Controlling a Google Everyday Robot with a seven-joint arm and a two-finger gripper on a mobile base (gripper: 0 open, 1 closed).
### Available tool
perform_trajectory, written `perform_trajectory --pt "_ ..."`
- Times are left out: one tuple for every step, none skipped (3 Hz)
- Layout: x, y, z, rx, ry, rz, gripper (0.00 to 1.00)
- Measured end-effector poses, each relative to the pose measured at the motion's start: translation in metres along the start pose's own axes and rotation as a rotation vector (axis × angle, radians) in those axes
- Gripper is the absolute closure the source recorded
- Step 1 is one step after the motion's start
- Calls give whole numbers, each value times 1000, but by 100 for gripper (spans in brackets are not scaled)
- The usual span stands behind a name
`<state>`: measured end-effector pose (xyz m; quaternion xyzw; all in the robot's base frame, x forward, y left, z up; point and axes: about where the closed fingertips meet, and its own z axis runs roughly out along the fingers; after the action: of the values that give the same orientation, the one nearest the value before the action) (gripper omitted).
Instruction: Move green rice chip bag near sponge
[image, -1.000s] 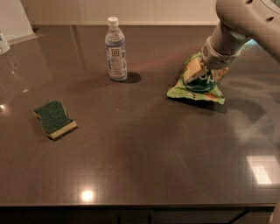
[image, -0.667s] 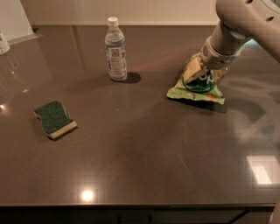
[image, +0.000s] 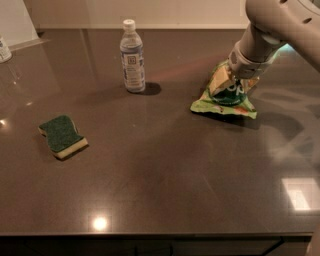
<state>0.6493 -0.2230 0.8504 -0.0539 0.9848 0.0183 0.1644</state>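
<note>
Camera view: on the dark glossy brown table, the crinkly light green rice chip bag with its dark green circle sits toward 2 o'clock. Its lower edge lies flat on the surface and its upper part rises in a peak. The grey arm's two-finger gripper comes down from the 1 o'clock corner onto that peak. It looks clenched on the upper part of the green rice chip bag, with a tan pad showing on the bag's left face.

The small wavy-edged sponge, dark green on top over pale yellow foam, lies well apart at 9 o'clock. A clear plastic water bottle with a white cap stands upright toward 11 o'clock, between the two but farther back.

As a judgement, the bag is light, soft and mostly air, so its film will buckle and slip rather than resist. The contents are brittle, so a hard squeeze across the middle could crush them. The best hold is the upper seam or a gathered fold near it, where the film is doubled. Lifting it off the table should beat dragging it, since the limp lower edge could catch, and the path toward 9 o'clock should pass in front of the water bottle.
</note>
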Motion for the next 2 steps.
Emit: perform_trajectory --pt "0 0 0 0 0 0 100" --pt "0 1 0 -1 0 -1 100"
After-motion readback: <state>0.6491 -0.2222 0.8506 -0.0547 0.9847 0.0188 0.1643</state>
